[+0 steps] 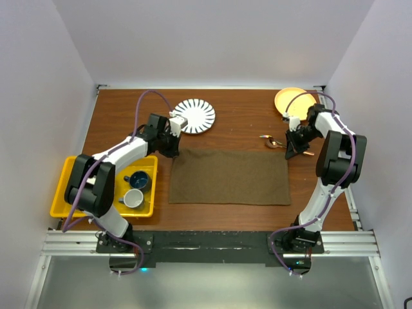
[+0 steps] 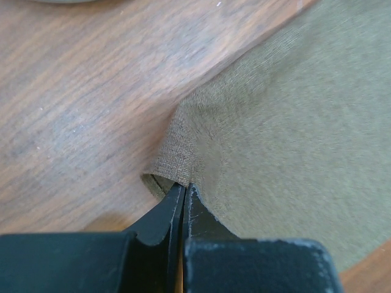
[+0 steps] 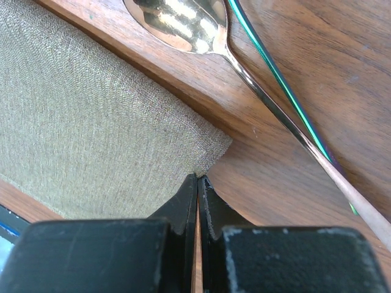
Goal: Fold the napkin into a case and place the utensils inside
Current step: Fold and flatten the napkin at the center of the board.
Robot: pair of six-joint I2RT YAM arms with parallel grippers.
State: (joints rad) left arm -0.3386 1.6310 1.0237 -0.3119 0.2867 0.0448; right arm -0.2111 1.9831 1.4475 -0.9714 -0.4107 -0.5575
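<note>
napkin: flat, mid-surface
left end effector: clamped on napkin's far-left corner (cloth puckered)
right end effector: clamped on far-right corner

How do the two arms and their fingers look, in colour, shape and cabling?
Both arms, left and right, have white tubular links joined by bulky black joints. A purple cable loops along each one. The fingers are matt black, flat, tapering to thin tips, on a black block with scuffed edges. No markings show.

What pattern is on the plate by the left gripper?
The plate is white with dark radial stripes, clearest in the top view.
</note>
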